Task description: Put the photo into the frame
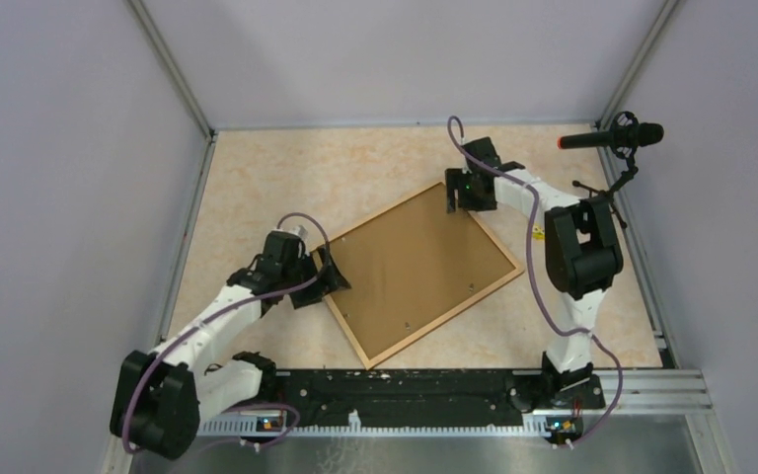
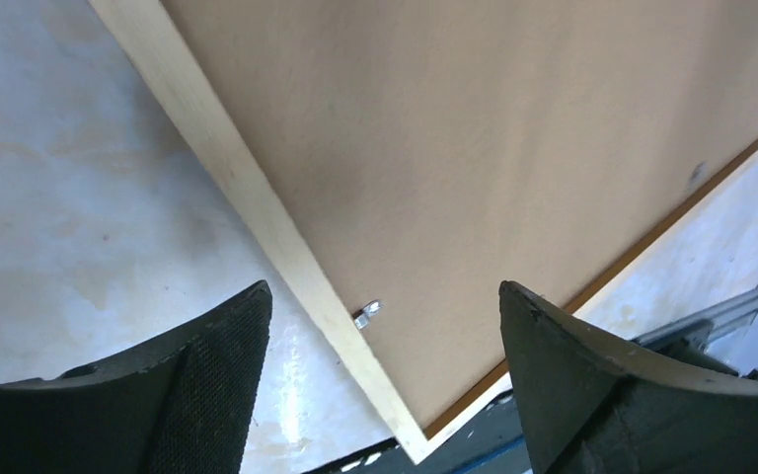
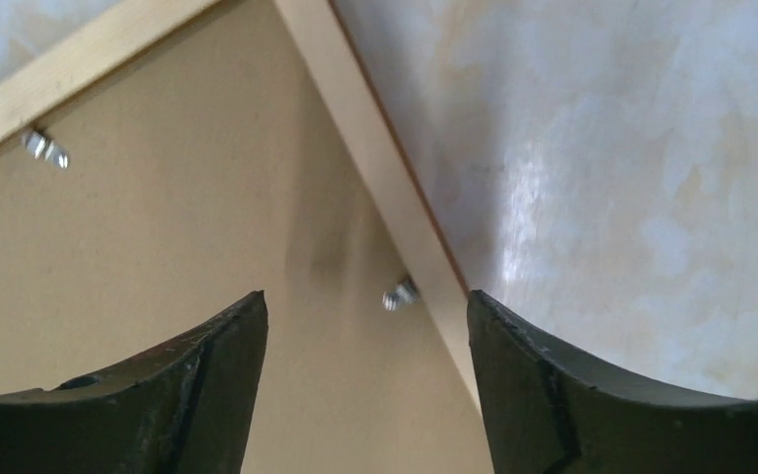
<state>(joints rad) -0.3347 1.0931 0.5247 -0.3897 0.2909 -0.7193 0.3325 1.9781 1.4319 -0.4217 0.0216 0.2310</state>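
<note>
At the near edge of the desk (image 1: 286,178) a black rail (image 1: 405,390) carries both arm bases. Just beyond it the frame (image 1: 449,316) lies flat, turned at an angle so that one corner points towards the rail. Its back faces up, and a brown backing board (image 1: 419,267) fills the light wooden border.

The left gripper (image 1: 328,276) sits at the frame's left edge, about midway along that side. It is released, with its jaws spread wide. In its wrist view the pale wooden strip runs up between the two fingers, and a small metal clip (image 2: 367,314) lies on the board just inside the strip. I cannot tell whether the fingers touch the wood.

Farther back, the right gripper (image 1: 462,196) hangs over the frame's far corner. It is also released, its jaws parted, and nothing is held between them. Below it the frame's corner shows, with another clip (image 3: 400,293) beside the wooden strip.

A black microphone (image 1: 612,136) juts in at the far right.
</note>
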